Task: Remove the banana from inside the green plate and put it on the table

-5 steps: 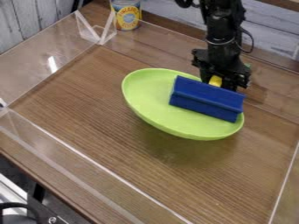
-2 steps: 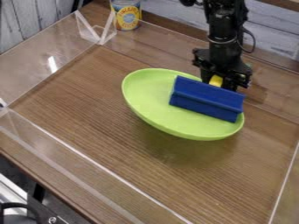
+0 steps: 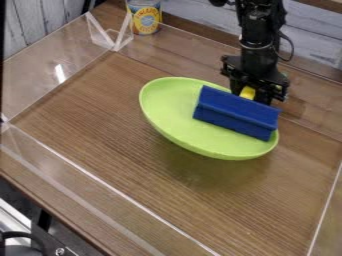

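Where the black tool (image 3: 255, 90) hangs, pointing straight down at the far rim of the green plate (image 3: 174, 115), its jaws are drawn together, and a sliver of yellow shows between and just below them. That sliver reads as the banana (image 3: 246, 93), though most of it is hidden behind the tool and behind the blue ridged block (image 3: 237, 112), so I cannot say for certain whether the jaws are clamped on it or merely closed beside it. The block lies tilted inside the plate, on its right half, its upper edge just in front of the tool. The plate sits on the brown worktop (image 3: 120, 190), with clear acrylic walls (image 3: 40, 70) around the edges and a small yellow container (image 3: 144, 16) standing beyond the far wall.

As a judgement: the task looks to be at the grasp stage. The banana is at the plate's far edge, not yet on bare wood. What remains is to lift it clear of the rim, carry it past the plate to an open stretch of worktop, and let go there.
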Robot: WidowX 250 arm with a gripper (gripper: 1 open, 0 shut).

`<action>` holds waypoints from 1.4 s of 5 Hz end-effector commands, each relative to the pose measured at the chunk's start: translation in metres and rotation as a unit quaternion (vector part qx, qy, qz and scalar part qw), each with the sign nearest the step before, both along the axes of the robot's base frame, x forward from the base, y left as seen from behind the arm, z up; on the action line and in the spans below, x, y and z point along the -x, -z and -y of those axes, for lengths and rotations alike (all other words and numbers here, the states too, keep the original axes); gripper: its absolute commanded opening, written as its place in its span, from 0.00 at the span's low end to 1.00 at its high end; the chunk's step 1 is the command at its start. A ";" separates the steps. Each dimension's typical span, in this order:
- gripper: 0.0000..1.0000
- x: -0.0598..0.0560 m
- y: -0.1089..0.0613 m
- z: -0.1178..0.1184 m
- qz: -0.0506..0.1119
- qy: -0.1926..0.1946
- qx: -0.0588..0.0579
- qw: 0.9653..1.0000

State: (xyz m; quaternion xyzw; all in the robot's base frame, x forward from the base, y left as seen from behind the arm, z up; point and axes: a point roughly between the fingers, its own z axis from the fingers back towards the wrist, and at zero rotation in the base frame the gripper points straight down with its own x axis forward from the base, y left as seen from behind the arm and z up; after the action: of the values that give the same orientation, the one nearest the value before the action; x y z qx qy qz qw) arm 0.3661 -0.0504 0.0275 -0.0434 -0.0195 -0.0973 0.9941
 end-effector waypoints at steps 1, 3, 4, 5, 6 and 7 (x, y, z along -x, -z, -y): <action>0.00 0.000 -0.005 0.007 -0.001 0.007 -0.004 1.000; 0.00 0.003 -0.010 0.012 -0.007 0.011 -0.005 1.000; 0.00 0.005 -0.013 0.015 -0.010 0.013 -0.006 1.000; 0.00 0.006 -0.016 0.014 -0.016 0.016 -0.008 1.000; 0.00 0.008 -0.020 0.013 -0.020 0.018 -0.010 1.000; 0.00 0.008 -0.023 0.012 -0.023 0.019 -0.012 0.999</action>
State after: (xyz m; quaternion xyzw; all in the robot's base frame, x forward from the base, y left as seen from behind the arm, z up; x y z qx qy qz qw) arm 0.3527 -0.0587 0.0330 -0.0363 0.0323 -0.1074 0.9930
